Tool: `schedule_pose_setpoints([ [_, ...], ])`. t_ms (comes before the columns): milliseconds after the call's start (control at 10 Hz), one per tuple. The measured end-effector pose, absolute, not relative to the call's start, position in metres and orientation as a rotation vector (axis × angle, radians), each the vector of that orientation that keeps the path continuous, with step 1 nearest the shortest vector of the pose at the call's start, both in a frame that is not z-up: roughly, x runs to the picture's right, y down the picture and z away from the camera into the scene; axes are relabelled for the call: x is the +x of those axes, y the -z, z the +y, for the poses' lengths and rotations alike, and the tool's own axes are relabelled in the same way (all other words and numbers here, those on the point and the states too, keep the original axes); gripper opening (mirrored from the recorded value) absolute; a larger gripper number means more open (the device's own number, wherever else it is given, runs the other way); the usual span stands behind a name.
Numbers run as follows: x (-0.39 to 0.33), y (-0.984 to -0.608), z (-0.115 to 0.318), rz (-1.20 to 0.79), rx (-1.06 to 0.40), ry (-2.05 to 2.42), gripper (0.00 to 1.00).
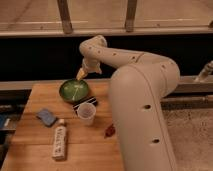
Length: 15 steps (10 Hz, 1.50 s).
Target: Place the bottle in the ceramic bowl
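Observation:
The bottle (60, 141) lies on its side near the front left of the wooden table (95, 150), white cap pointing away from me. The ceramic bowl (74, 90), dark green and glossy, sits at the table's back edge with nothing in it. My gripper (81, 75) hangs just above the bowl's far right rim, open and holding nothing, well away from the bottle. The big white arm (140, 100) fills the right half of the view and hides the table's right part.
A translucent plastic cup (86, 113) stands upright in front of the bowl, beside a dark flat object (79, 105). A blue sponge (46, 117) lies left of the cup, behind the bottle. A small reddish-brown object (109, 131) rests by the arm.

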<state>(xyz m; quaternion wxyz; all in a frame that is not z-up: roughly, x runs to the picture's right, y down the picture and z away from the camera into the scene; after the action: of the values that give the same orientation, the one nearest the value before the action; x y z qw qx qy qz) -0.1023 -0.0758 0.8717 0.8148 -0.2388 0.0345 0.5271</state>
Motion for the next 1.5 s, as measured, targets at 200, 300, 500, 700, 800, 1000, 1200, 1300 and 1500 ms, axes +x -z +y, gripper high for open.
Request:
schedule_pose_setpoints([
  [200, -0.127, -0.853, -0.057, 0.076, -0.56, -1.058, 0.8],
  [300, -0.129, -0.847, -0.05, 0.085, -0.57, -1.045, 0.8],
  [500, -0.125, -0.833, -0.034, 0.103, -0.572, -1.052, 0.8],
  [700, -0.124, -0.816, -0.018, 0.106, -0.573, -1.061, 0.8],
  [800, -0.12, -0.813, -0.016, 0.106, -0.571, -1.066, 0.8],
  [1000, -0.115, -0.805, -0.012, 0.104, -0.569, -1.075, 0.8],
  [1200, -0.12, -0.804, -0.01, 0.099, -0.575, -1.069, 0.8],
  [1300, -0.118, -0.804, -0.01, 0.101, -0.574, -1.072, 0.8],
  [1500, -0.119, -0.804, -0.01, 0.1, -0.574, -1.07, 0.8],
])
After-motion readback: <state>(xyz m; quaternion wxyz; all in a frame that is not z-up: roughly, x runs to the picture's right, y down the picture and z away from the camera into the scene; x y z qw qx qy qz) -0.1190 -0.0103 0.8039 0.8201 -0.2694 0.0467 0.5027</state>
